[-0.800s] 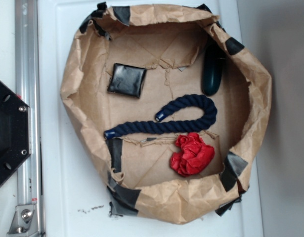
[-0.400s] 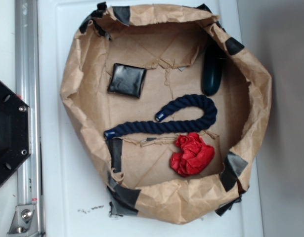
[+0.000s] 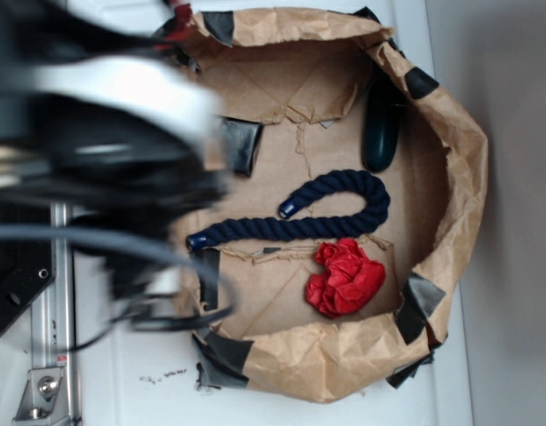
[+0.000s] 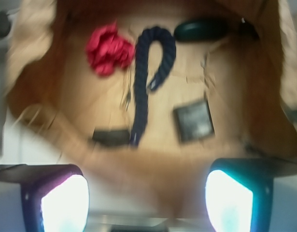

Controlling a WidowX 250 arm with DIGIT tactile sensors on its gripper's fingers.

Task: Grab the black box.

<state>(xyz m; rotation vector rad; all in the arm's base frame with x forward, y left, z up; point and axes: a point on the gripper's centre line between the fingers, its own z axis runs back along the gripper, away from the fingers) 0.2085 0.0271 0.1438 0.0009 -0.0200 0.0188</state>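
Exterior view: blurred arm is covering most of the black box [image 3: 241,144], which is lying flat in the paper tray [image 3: 450,177], above the blue rope [image 3: 299,217].

Wrist view: gripper [image 4: 147,200] is standing wide open and empty, short of the box [image 4: 193,121]. Glossy wrinkled wrap is likely making it light, stiff and slippery; opposite side edges are looking best for a hold.

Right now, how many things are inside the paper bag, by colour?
Black: 1, the black box
Dark blue: 1, the rope
Dark teal: 1, the oval object
Red: 1, the cloth
Total: 4
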